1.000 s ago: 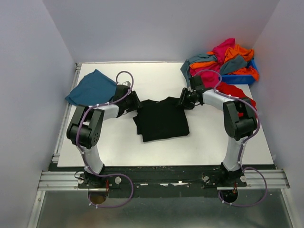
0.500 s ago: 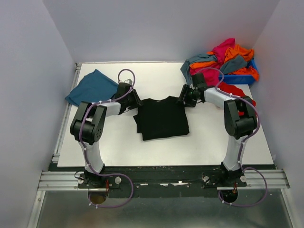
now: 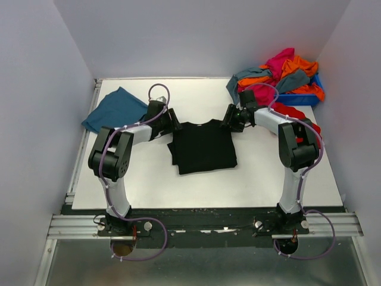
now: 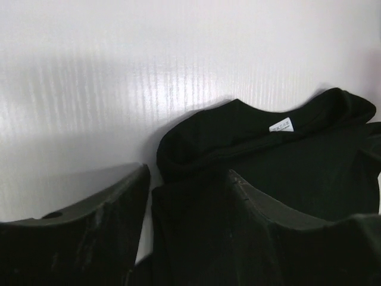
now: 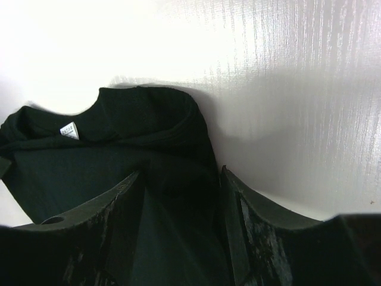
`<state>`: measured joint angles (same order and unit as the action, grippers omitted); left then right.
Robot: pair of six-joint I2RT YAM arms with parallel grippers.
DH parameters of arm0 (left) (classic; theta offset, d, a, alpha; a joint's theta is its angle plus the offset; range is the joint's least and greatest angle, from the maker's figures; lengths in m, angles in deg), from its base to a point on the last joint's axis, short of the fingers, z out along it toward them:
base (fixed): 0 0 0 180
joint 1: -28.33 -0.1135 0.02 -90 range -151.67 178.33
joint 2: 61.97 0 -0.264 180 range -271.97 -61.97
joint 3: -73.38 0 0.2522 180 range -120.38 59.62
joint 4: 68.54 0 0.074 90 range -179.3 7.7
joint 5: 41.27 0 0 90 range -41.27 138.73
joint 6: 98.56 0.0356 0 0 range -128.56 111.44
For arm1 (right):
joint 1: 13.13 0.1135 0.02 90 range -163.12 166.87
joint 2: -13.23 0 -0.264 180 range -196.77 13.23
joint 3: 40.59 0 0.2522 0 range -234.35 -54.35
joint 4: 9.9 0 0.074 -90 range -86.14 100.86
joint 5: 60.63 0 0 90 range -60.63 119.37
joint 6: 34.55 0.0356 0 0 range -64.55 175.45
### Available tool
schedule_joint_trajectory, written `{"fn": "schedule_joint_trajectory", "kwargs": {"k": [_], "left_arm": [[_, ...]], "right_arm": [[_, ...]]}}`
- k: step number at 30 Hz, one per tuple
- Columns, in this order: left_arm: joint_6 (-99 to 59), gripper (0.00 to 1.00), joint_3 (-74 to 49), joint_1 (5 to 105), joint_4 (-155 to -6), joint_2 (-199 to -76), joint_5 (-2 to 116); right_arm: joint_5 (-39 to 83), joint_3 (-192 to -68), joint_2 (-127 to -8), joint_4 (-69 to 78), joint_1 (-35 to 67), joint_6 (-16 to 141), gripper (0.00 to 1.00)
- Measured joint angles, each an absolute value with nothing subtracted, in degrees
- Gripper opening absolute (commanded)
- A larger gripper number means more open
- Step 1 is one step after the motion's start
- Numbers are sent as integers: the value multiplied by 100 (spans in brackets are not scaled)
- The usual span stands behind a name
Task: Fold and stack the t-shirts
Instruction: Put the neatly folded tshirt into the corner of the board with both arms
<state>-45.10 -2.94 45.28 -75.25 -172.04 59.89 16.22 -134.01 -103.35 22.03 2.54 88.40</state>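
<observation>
A black t-shirt (image 3: 202, 149) lies flat, roughly folded into a squarish shape, in the middle of the white table (image 3: 268, 173), its collar pointing away from the arm bases. Both arms reach in low to its far corners: the left gripper (image 3: 171, 123) sits at the shirt's left shoulder and the right gripper (image 3: 229, 123) at the right one. Up close, the left claw's fingers (image 4: 101, 220) stand apart, with the dark cloth of the shoulder running into the gap between them. The right claw's fingers (image 5: 274, 238) are spread the same way over the opposite shoulder, and neither pair is pinched onto the fabric. A small white label (image 4: 281, 126) shows inside the neckline. Over at the far left of the table lies a teal-blue t-shirt (image 3: 116, 109), loosely flattened, well apart from the black one. In the far right corner there is a heap of t-shirts (image 3: 280, 74) — magenta, orange, grey-blue — piled on and spilling over a small blue bin (image 3: 297, 99), with a red t-shirt (image 3: 289, 112) lying just in front of it, partly behind the right arm.
</observation>
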Motion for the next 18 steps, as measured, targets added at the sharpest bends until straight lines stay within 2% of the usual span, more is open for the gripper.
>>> {"fn": "schedule_joint_trajectory", "kwargs": {"k": [4, 8, 13, 18], "left_arm": [[-4354, 71, -170, 4434, -7868, -16836, 5698], [-4142, 68, -388, 4248, -8515, -16467, 4935], [-4018, 66, -1435, 4080, -9354, -16519, 3757], [-3646, 64, -2565, 4069, -9866, -17083, 2706]], "right_arm": [[1624, -13394, -10333, 2208, 254, 8849, 60], [1642, -13241, -10226, 2168, 254, 8912, 59], [1674, -13141, -10151, 2144, 251, 8993, 57], [1672, -13117, -10151, 2116, 251, 9017, 57]]}}
